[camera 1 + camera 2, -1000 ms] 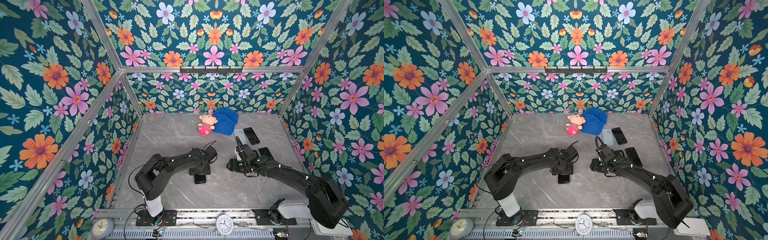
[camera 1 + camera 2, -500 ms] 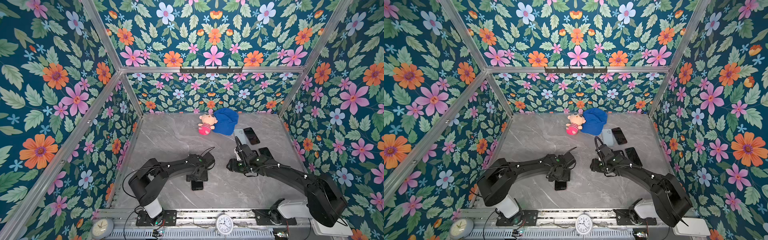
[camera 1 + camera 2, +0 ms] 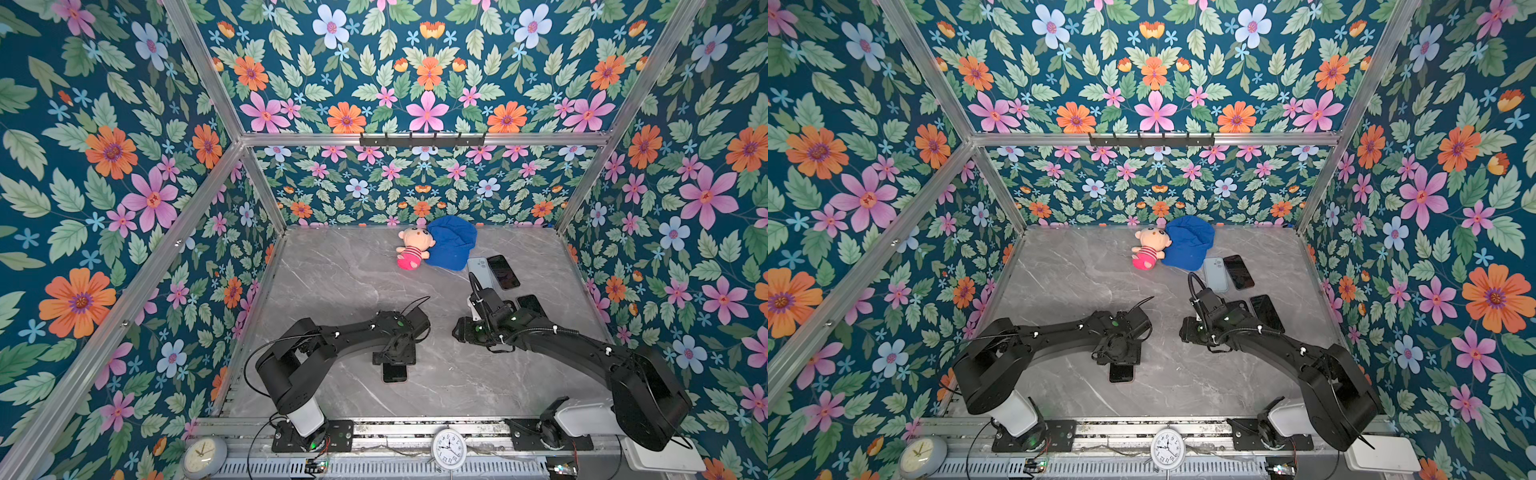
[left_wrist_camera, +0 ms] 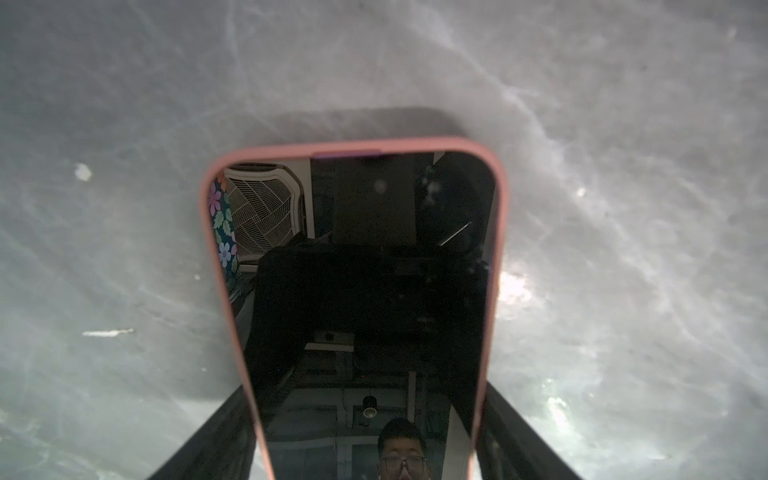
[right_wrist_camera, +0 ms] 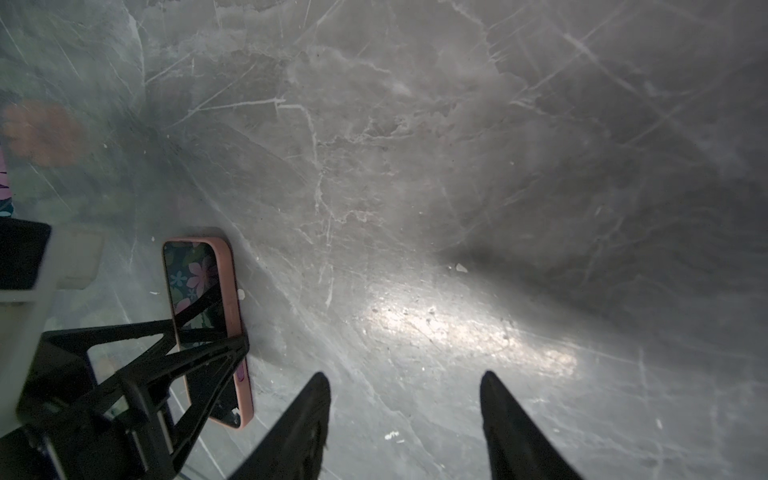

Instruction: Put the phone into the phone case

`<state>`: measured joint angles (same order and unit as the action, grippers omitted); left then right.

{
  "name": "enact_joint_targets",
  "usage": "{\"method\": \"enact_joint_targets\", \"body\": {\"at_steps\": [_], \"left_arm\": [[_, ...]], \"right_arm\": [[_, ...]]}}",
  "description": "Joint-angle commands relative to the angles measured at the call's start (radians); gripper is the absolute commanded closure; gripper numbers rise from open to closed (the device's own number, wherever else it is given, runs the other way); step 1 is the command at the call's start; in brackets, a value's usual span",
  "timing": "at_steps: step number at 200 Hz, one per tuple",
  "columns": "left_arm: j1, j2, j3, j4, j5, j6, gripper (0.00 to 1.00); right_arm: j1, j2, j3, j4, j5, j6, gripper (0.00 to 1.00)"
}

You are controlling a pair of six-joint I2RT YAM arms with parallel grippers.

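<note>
The left arm (image 3: 349, 332) reaches low across the front of the desk (image 3: 332, 282) with its wrist bent down, so the left tool (image 4: 366, 386) sits straight over the phone (image 4: 357, 266). The phone lies flat and screen up near the front middle of the desk. A pink case (image 4: 353, 145) rims every edge that shows, so I judge the fitting done, with the phone seated in its case. The tool's jaws are spread wide across the phone's short span, with one of the fingers (image 4: 216, 432) along each long side. The cased phone's breadth demands that width. I cannot tell whether they pinch the case or stand just clear of it, because in the left wrist view they run right beside the pink edge. The right wrist view shows one finger down at desk level by the case's side, which would suit either laying it down or lifting it.

Toward the back, a doll (image 3: 411, 248) lies against a blue cap (image 3: 453, 245), both well apart from the work.

The right tool (image 5: 405, 376) hangs low over bare desk with its jaws partly spread and nothing between them. It looks parked aside, near enough to help yet clear of the left tool. Behind it, by the right wall, lie a pale phone (image 3: 478, 270) and two dark phones (image 3: 503, 272), apparently spares kept away from the job.
</note>
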<state>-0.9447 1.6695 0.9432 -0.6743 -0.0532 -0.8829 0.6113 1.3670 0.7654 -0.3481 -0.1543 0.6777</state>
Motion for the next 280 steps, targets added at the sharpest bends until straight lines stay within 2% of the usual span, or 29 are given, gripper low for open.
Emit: {"method": "enact_joint_targets", "body": {"at_steps": [1, 30, 68, 104, 141, 196, 251, 280], "left_arm": [[-0.005, 0.000, -0.001, -0.024, -0.015, 0.012, 0.13], [-0.005, -0.014, 0.018, -0.043, -0.035, 0.017, 0.01], [-0.006, -0.040, 0.063, -0.045, -0.037, 0.035, 0.00], [-0.002, -0.032, 0.167, -0.036, -0.038, 0.096, 0.01], [0.036, 0.029, 0.257, 0.041, 0.026, 0.180, 0.05], [0.158, 0.077, 0.295, 0.135, 0.155, 0.248, 0.07], [0.209, 0.097, 0.277, 0.149, 0.205, 0.282, 0.07], [0.219, 0.107, 0.268, 0.168, 0.231, 0.282, 0.08]], "right_arm": [[0.000, -0.001, 0.008, -0.016, 0.008, -0.003, 0.42], [-0.002, -0.003, 0.034, -0.052, 0.032, -0.025, 0.41], [-0.027, -0.003, 0.092, -0.131, 0.070, -0.094, 0.37], [-0.169, 0.026, 0.155, -0.150, 0.048, -0.191, 0.37], [-0.303, 0.209, 0.315, -0.140, 0.057, -0.302, 0.48], [-0.334, 0.609, 0.663, -0.224, 0.101, -0.392, 0.57], [-0.346, 0.761, 0.813, -0.271, 0.123, -0.417, 0.67], [-0.346, 0.783, 0.841, -0.290, 0.126, -0.416, 0.77]]}}
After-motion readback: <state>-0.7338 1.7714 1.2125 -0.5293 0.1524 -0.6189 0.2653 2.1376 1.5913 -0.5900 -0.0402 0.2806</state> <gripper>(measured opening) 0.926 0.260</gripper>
